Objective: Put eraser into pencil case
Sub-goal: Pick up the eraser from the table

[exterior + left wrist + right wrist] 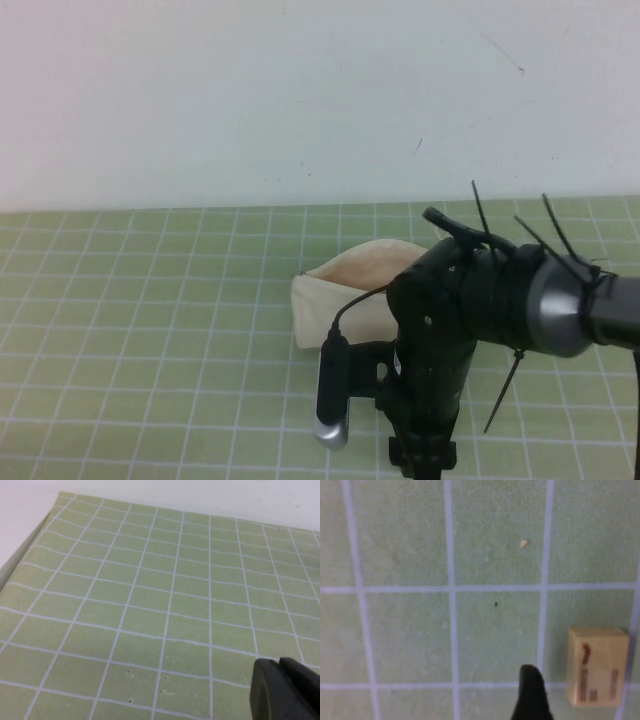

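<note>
The eraser (pixel 597 665), a small tan block with dark red marks, lies on the green grid mat in the right wrist view. One dark fingertip (pixel 530 695) of my right gripper (pixel 560 700) hangs just above the mat beside it, not touching; the other finger is out of view. The cream pencil case (pixel 340 290) lies mid-table in the high view, mouth open and peach lining showing, partly hidden behind my right arm (pixel 440 330). The eraser is hidden in the high view. My left gripper (pixel 280 680) is shut and empty above bare mat, and out of the high view.
The green mat with white grid lines (pixel 150 300) covers the table up to a white wall (pixel 300 90). The mat's edge (pixel 20 555) shows in the left wrist view. A small crumb (pixel 523 543) lies on the mat.
</note>
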Motion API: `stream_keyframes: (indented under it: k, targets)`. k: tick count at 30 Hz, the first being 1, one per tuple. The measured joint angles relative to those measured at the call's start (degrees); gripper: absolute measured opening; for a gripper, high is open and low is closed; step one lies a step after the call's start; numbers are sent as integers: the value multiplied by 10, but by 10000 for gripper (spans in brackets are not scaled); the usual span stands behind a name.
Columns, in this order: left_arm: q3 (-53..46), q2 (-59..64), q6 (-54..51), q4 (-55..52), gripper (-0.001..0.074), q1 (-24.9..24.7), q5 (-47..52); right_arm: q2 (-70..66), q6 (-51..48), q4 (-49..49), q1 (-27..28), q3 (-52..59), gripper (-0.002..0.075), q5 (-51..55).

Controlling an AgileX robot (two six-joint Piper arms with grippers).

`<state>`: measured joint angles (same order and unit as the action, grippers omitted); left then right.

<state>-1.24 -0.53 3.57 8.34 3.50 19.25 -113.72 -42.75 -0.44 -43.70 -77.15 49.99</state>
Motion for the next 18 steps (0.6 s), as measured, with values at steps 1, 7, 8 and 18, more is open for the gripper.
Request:
stream_keyframes:
  k: [1, 7, 8, 18]
  targets:
    - [0, 0, 0, 0, -3, 0, 0, -5, -1, 0, 0, 0, 452, -6]
    - [0, 0, 0, 0, -3, 0, 0, -24, -3, -2, 1, 0, 452, -28]
    - [0, 0, 0, 0, -3, 0, 0, -26, -3, -2, 2, 0, 452, -29]
    - [0, 0, 0, 0, -3, 0, 0, -30, -3, -2, 8, -4, 235, -34]
